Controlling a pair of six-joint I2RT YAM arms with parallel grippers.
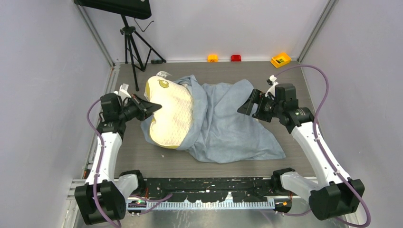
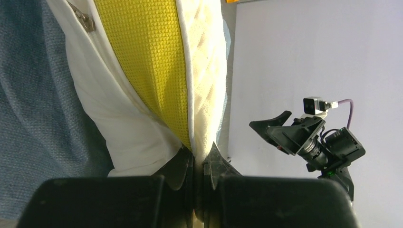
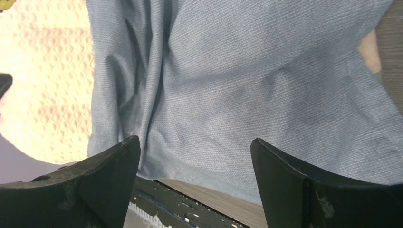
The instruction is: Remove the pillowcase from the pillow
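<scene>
The cream-yellow quilted pillow (image 1: pixel 171 111) lies left of centre, its left half bare and its right half inside the grey-blue pillowcase (image 1: pixel 228 123), which spreads wrinkled to the right. My left gripper (image 1: pixel 154 107) is shut on the pillow's left edge; the left wrist view shows the jaws pinching the piped seam (image 2: pixel 199 147) next to the yellow side band (image 2: pixel 147 61). My right gripper (image 1: pixel 244 108) is open just off the pillowcase's right edge. In the right wrist view its fingers (image 3: pixel 111 164) stand wide apart before the pillowcase (image 3: pixel 247 85), holding nothing.
A black tripod (image 1: pixel 130 45) stands at the back left. Small orange (image 1: pixel 212 58), red (image 1: pixel 235 58) and yellow (image 1: pixel 280 60) objects line the far edge. White walls close both sides. A black rail (image 1: pixel 209 185) runs along the near edge.
</scene>
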